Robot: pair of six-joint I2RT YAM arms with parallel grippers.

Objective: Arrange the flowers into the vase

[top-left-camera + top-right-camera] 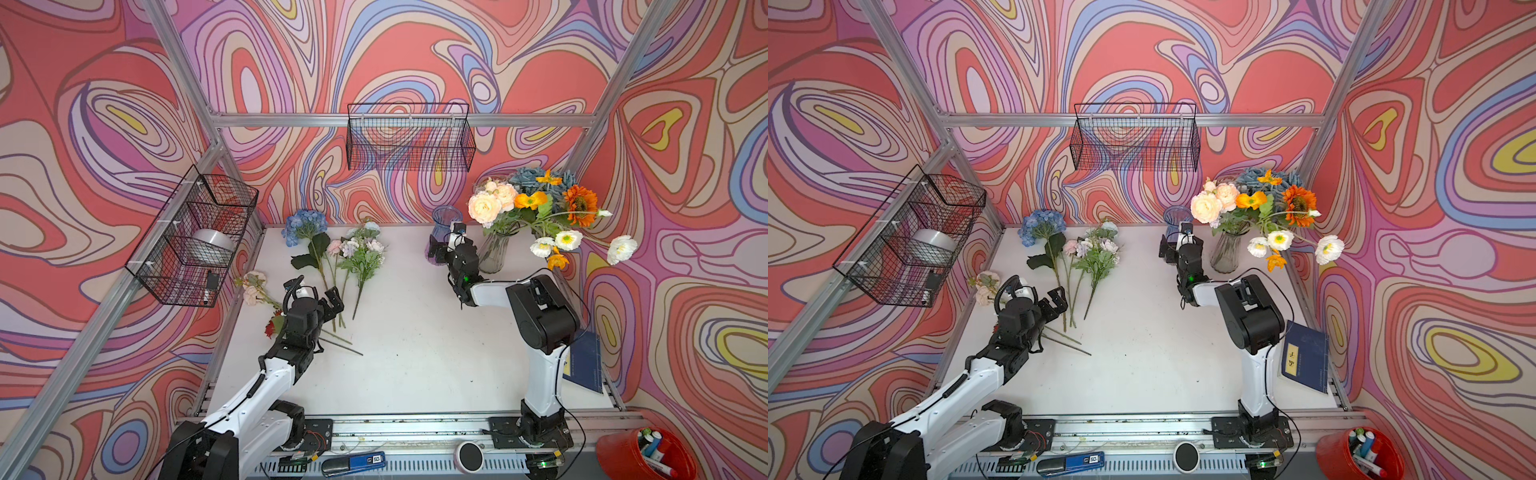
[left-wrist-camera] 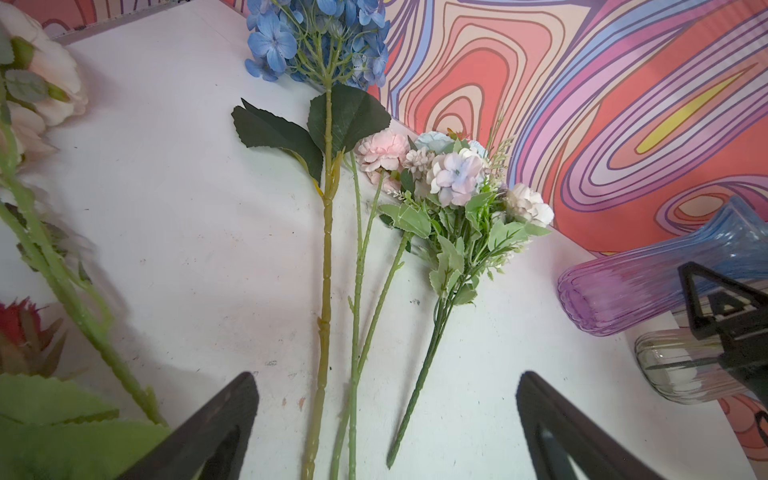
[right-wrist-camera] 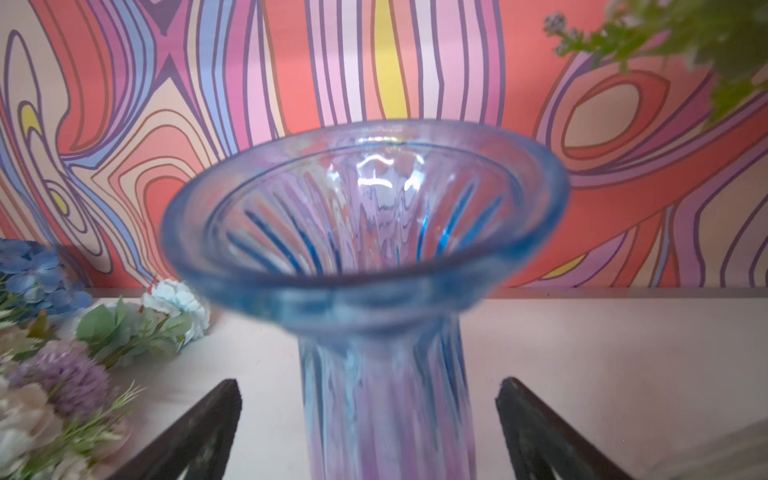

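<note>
Layout relative to the leftmost vase (image 1: 446,218) at the rear of the bench (image 1: 415,353): just right of it, a second vase (image 1: 494,255) holding a bouquet (image 1: 536,199); left of it, loose flowers (image 1: 363,253) lying side by side on the bench; farther left, a rose stem (image 1: 254,286).

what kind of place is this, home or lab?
Probably a lab robot cell, not a home: an aluminium frame around a white table, swirl-print walls as backdrop, and the left arm and right arm mounted on a rail.
</note>
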